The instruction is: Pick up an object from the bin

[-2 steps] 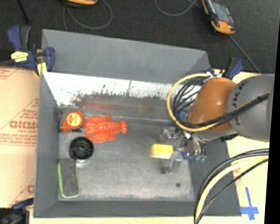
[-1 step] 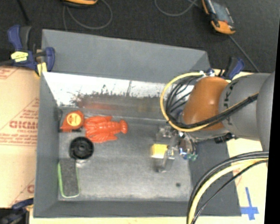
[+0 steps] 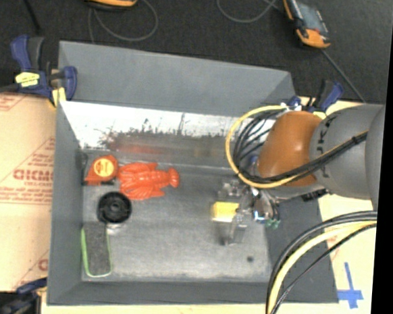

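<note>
My gripper (image 3: 240, 217) is low over the right half of the bin, under the arm's orange cover. A small yellow block (image 3: 223, 210) sits right against its left side; whether it is held I cannot tell. Far to the left lies a red toy lobster (image 3: 147, 180), well apart from the gripper.
Along the left wall lie an orange round tape measure (image 3: 101, 168), a black round knob-like thing (image 3: 114, 208) and a grey pad with a green edge (image 3: 97, 251). The arm and its cables hang over the bin's right rim.
</note>
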Tool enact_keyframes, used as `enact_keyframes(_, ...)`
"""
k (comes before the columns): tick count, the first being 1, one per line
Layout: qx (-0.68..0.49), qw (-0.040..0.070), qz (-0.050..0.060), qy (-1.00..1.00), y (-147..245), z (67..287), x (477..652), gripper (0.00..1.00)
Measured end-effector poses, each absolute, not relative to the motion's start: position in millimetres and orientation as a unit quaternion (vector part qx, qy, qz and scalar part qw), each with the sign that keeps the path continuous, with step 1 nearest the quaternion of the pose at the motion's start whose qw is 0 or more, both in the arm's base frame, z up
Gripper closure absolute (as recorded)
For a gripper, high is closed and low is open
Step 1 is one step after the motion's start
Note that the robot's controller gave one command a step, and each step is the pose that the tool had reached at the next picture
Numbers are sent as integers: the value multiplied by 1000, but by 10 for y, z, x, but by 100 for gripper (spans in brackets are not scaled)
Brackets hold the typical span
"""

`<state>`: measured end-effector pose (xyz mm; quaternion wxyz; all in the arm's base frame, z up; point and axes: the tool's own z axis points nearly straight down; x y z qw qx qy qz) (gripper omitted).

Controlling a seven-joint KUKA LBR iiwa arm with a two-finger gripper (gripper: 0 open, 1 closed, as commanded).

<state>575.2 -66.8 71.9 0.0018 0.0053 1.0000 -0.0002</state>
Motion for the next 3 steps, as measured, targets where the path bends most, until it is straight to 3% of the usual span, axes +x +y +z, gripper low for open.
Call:
enact_keyframes(1, -5, 2, -1, 1000, -696, 714, 5725, 0)
enact_keyframes(2, -32, 3, -1, 999, -637, 716, 5837, 100)
enact_keyframes(3, -33, 3, -1, 999, -636, 716, 5837, 100)
